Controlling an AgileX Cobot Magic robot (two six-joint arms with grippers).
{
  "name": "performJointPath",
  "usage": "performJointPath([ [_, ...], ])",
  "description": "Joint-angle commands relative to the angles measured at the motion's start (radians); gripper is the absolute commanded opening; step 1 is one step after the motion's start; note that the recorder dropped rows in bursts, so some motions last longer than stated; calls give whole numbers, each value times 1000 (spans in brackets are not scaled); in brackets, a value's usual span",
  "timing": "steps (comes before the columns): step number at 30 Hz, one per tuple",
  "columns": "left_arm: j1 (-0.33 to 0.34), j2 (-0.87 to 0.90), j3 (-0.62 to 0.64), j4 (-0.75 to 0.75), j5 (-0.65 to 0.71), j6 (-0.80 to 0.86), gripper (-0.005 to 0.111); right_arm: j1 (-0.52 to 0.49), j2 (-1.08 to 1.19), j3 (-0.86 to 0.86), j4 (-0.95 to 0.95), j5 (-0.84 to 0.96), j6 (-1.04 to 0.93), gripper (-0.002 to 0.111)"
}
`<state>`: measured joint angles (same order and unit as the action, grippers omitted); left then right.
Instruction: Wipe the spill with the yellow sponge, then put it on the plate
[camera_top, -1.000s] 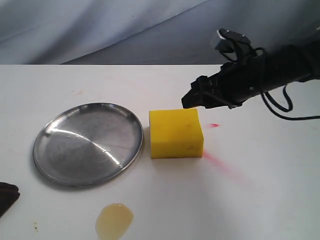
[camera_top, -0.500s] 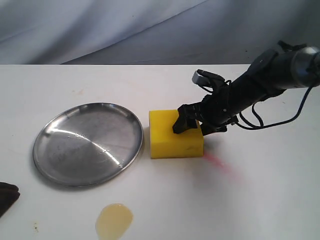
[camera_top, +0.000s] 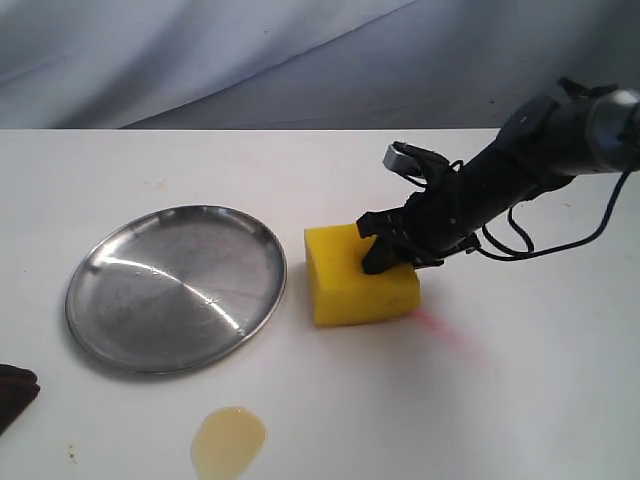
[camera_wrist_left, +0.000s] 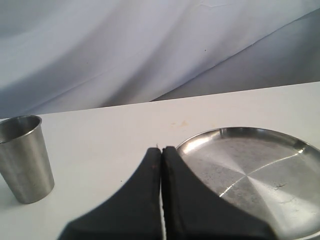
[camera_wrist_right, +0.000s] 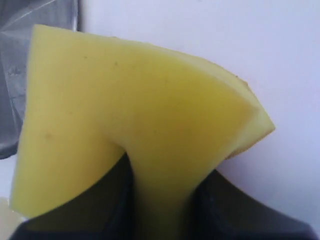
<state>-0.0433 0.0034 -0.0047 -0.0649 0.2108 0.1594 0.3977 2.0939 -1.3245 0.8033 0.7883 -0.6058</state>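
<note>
The right gripper (camera_top: 392, 250) was clamped on the yellow sponge (camera_top: 345, 288) just right of the plate (camera_top: 150, 300), the spill (camera_top: 229, 440) lay well apart, leftward and nearer the exterior camera, and the left gripper (camera_wrist_left: 161, 162) was closed, empty.

The yellow sponge (camera_top: 345, 285) is soft matt foam, dented where the matt black jaws of the right gripper (camera_top: 388, 252) squeeze it. The plate (camera_top: 110, 300) at its 9 o'clock is shiny, scratched steel, and the cup (camera_wrist_left: 25, 157) is a duller brushed metal. The spill (camera_top: 229, 440) looks glossy, see-through amber on the smooth matt white table (camera_top: 520, 400). The backdrop (camera_top: 200, 60) is just wrinkly grey cloth.
</note>
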Motion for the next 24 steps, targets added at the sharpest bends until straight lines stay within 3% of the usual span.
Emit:
performJointPath([
  [1,-5,-3,5,-4,-5,0,0,2,-159,108,-14,-15,-26,0],
  [6,-5,-3,5,-4,-5,0,0,58,-340,266,-17,-16,-44,0],
  [11,-5,-3,5,-4,-5,0,0,224,-450,334,-17,-14,19,0],
  [18,-5,-3,5,-4,-5,0,0,479,-400,334,9,-134,112,0],
  [24,-5,-3,5,-4,-5,0,0,591,-322,334,46,-193,121,0],
])
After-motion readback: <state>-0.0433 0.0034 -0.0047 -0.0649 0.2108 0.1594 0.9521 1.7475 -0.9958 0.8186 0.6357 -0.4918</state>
